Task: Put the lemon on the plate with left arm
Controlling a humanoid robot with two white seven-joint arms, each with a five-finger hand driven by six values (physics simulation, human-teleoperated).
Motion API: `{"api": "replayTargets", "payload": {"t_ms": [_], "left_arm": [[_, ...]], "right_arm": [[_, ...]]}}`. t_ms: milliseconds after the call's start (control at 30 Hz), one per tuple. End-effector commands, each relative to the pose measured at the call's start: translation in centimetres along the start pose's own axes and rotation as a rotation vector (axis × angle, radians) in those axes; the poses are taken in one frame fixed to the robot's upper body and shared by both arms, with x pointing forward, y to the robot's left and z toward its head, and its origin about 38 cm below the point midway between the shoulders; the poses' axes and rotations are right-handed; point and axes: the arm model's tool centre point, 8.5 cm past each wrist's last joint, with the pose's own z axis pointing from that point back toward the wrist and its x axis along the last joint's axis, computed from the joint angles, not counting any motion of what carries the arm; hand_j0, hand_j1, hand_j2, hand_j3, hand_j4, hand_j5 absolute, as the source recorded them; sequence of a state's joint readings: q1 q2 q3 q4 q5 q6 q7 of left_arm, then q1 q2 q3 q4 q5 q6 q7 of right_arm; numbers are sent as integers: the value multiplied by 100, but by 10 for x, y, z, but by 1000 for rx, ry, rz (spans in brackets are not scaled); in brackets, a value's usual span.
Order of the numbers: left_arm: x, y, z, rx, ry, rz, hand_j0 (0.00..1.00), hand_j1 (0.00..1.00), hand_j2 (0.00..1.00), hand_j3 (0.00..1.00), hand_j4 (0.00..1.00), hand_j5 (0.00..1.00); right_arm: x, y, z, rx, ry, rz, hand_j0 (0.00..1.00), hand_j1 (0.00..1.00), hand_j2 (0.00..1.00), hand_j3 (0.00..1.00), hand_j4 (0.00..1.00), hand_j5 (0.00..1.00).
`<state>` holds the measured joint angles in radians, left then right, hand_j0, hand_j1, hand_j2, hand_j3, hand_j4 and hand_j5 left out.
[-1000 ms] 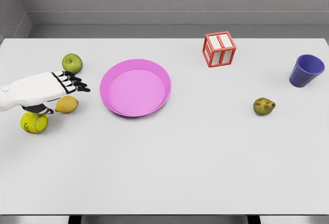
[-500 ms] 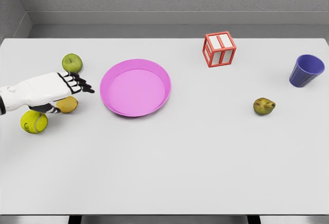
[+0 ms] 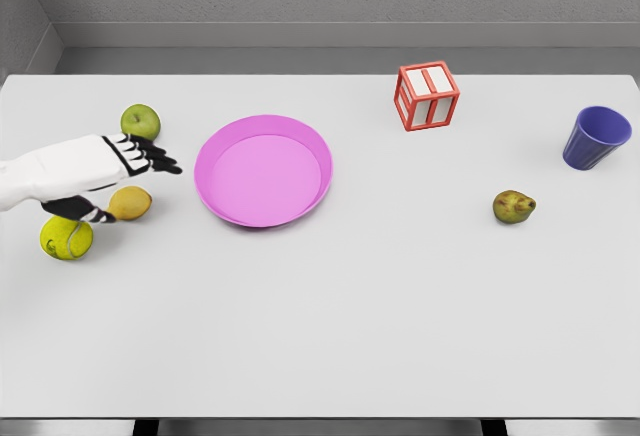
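1. Lemon (image 3: 131,202) lies on the white table (image 3: 330,326) at the far left of the head view, to the left of the pink plate (image 3: 263,170) and clearly apart from its rim, with bare table between them.
2. Its long axis runs roughly left to right across the picture; the end nearer the plate looks raised slightly toward the back of the table. The left end is partly covered by the thumb, so only the plate-side tip shows fully.
3. The left hand (image 3: 100,171) comes in from the left edge and sits over and just behind the lemon. The dark fingers (image 3: 150,156) reach out straight past the fruit toward the plate, and the thumb (image 3: 85,211) dips in front of the lemon's left end. The hand brackets the fruit loosely; the fingers are extended and I see no closed grip on it.
4. By my reading, the task is at the reach-and-grasp stage. The lemon is not lifted and the plate is empty, so closing, lifting, carrying right and setting down are all left to do.
5. Close neighbours matter: a green apple (image 3: 140,121) sits just behind the fingers and a yellow-green ball (image 3: 66,239) just beside the wrist, so a sloppy closure could nudge either.
6. The right arm is not visible.
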<state>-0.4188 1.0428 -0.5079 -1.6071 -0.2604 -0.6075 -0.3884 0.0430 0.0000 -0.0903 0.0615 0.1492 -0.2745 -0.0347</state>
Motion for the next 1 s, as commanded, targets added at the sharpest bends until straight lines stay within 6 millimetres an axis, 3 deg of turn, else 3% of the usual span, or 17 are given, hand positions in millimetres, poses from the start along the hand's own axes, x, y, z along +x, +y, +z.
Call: {"api": "replayTargets", "payload": {"t_ms": [0,233,400,700,967], "left_arm": [[8,12,11,-20,-13,30,96,96,96,96,96,96],[17,38,32,-83,85,150,95,95,95,95,95,95],[8,43,33,-73,179,313,95,95,95,95,95,95],[12,27,0,-30,171,442,95,95,95,95,95,95],[16,12,-12,-32,160,457,96,96,96,96,96,96]], "right_arm": [[0,0,0,-1,0,-1,100,100,100,100,100,100],[0,0,0,1,0,-1,100,100,100,100,100,100],[0,0,0,-1,0,-1,100,100,100,100,100,100],[0,0,0,1,0,-1,100,100,100,100,100,100],[0,0,0,-1,0,-1,100,100,100,100,100,100]]}}
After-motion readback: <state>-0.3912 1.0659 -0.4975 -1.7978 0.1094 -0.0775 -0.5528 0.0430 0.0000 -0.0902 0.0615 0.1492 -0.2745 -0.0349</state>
